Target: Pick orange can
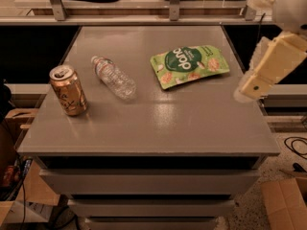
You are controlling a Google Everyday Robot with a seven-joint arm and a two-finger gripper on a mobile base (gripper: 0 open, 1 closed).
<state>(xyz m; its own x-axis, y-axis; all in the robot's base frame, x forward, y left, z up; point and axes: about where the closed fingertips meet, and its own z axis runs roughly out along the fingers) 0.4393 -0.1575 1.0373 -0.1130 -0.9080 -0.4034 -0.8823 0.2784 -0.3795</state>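
The gripper [252, 86] is hanging by the table's [192, 121] right edge, open and empty; the can [68, 90] is standing upright well apart, far left

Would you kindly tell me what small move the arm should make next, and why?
Probably carry the gripper leftward over the table toward the orange can, which stands upright near the left edge. The gripper hangs beside the right edge, far from it; the water bottle lies just right of the can, so approach from above.
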